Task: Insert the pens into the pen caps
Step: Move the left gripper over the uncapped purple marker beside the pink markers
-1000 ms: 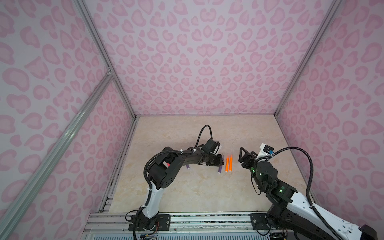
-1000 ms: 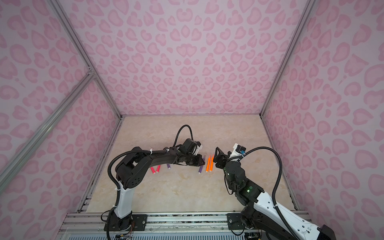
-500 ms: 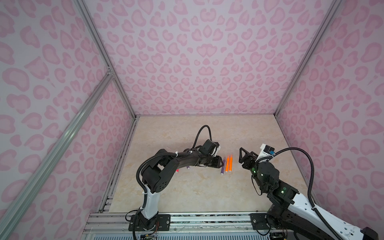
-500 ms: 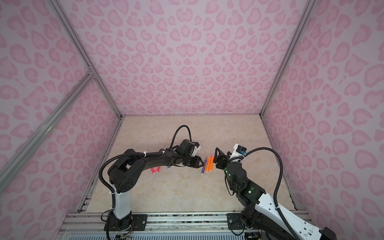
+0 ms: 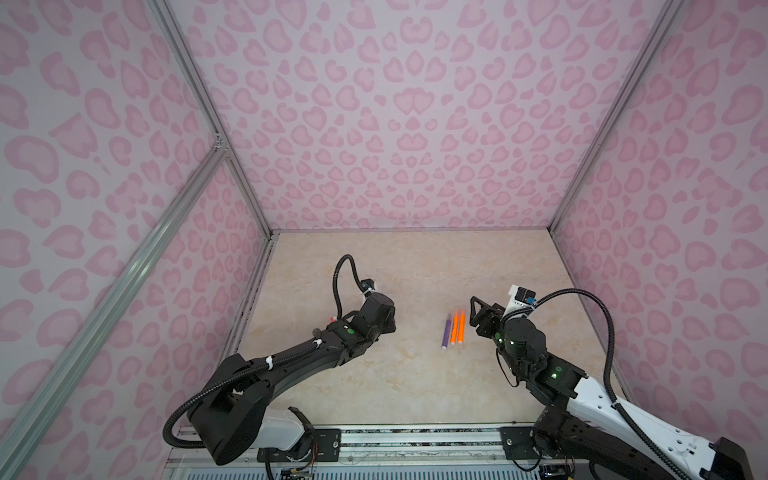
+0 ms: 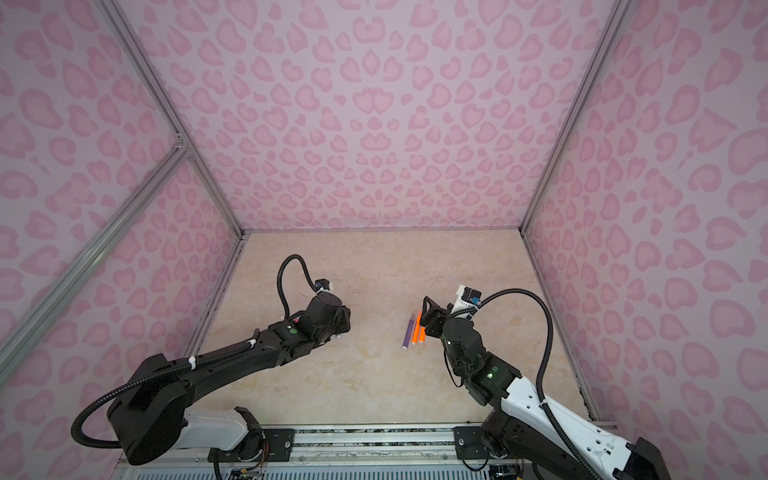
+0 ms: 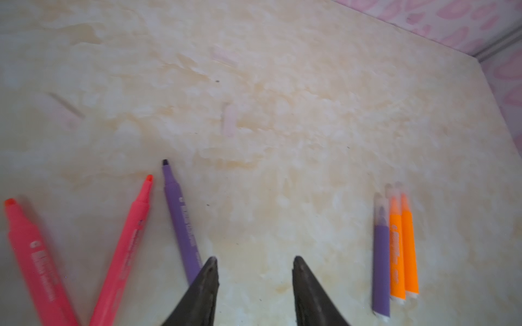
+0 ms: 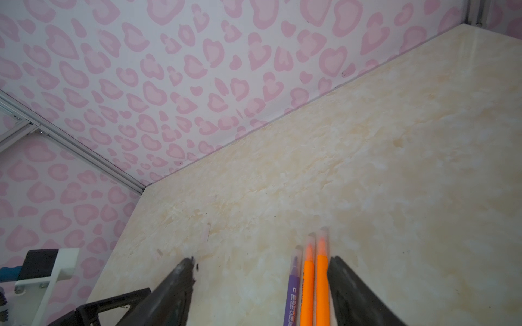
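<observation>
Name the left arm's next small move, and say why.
Probably shift the left gripper sideways onto the uncapped purple pen and close. Its jaws stand open and empty beside that pen, the three capped pens already lie finished, and a faint loose cap waits beyond.

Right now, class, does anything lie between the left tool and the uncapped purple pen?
Nothing visible does. The open left tool hangs right beside the uncapped purple pen, and part of the tool hides the pen's rear end.
</observation>
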### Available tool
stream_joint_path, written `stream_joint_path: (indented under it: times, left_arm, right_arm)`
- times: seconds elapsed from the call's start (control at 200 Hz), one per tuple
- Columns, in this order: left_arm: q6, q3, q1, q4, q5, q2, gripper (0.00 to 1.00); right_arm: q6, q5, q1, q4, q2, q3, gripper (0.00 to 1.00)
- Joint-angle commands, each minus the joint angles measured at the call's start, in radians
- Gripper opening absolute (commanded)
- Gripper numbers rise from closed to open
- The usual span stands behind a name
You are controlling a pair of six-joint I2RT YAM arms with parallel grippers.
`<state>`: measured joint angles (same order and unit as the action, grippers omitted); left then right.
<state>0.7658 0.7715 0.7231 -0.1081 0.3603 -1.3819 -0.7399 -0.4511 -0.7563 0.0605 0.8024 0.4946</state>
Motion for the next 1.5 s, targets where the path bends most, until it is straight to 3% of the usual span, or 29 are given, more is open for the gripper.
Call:
stream_joint_path:
  times: [0.0,0.285,0.76,1.495]
  left_arm:
    - [0.147,0.043,-0.02,-0.15,0.117,-0.045,0.44]
    - [0.271,0.134,-0.029,-0.317,0.097,-0.198,0.46]
    - [0.2,0.213,-0.061,-0.311,0.002,-0.335,0.43]
    - [0.16,0.265,-0.097,-0.309,-0.012,-0.423,0.37]
  right_arm:
    - [0.008,0.016,0.0,0.021,0.019,0.012,0.76]
    - [0.008,0.022,0.001,0.021,0.053,0.024,0.75]
    - [0.007,0.049,0.002,0.027,0.099,0.044,0.75]
    - [0.012,0.077,0.0,0.018,0.113,0.056,0.75]
